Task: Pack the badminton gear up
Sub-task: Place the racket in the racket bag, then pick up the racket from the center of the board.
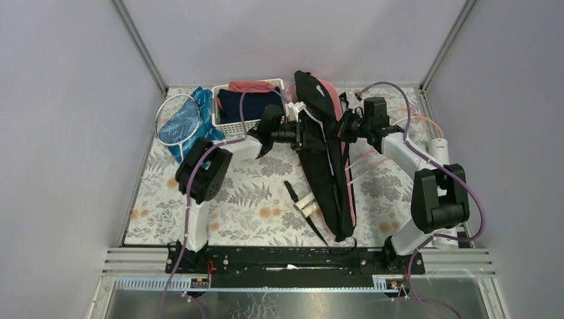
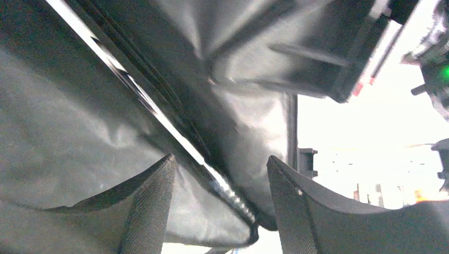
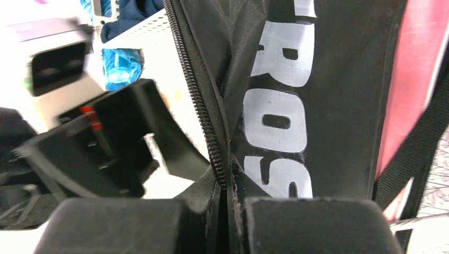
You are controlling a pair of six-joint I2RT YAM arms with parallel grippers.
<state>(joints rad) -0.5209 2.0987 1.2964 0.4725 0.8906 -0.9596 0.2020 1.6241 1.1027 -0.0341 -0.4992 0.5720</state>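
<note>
On the tabletop [image 1: 253,193], close to the middle of the near edge, a black racket handle [image 1: 291,191] and a white racket handle [image 1: 307,205] lie just left of the narrow end of the black bag [image 1: 326,166]. This bag stands on edge and runs from there toward the far edge, its broad end raised. Only a strip of the pink bag [image 3: 418,69] shows, pressed against the black bag's right side. About halfway back, the two arms meet the black bag from either side. The right gripper [image 3: 230,203] is clenched on the bag's zipper edge beside the white lettering. The left gripper [image 2: 219,159] is released, its fingers [image 2: 153,206] standing apart with the zipper seam running between them unpinched. At the right edge, the white shuttlecock tube [image 1: 439,147] is partly hidden behind the right arm. Toward the far edge, left of the bag's broad end, sits the white basket [image 1: 233,126] with navy and red clothes. In the far-left corner, a racket [image 1: 178,119] rests on blue fabric [image 1: 193,143].
</note>
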